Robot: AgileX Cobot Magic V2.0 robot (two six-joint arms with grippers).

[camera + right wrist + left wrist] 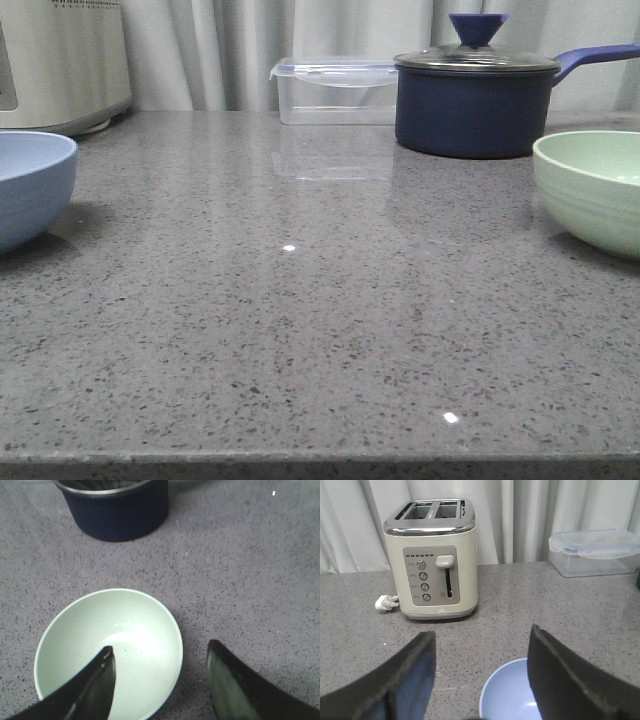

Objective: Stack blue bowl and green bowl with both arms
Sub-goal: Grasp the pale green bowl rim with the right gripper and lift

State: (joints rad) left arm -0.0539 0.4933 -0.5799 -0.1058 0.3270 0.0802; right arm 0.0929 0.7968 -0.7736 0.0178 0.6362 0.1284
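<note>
A: Which step? Both open, empty hands, left (481, 672) and right (159, 677), hover over bowls, blue (30, 187) far left, green (592, 190) far right on the surface (320, 330).
B: Next, I think: lower and grip a rim.

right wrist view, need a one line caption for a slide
Open right gripper poised over the rim of the empty green bowl, navy saucepan beyond on the grey speckled counter.

Toaster (432, 560), clear box (335, 90), perhaps empty, navy saucepan (475, 105).
</note>
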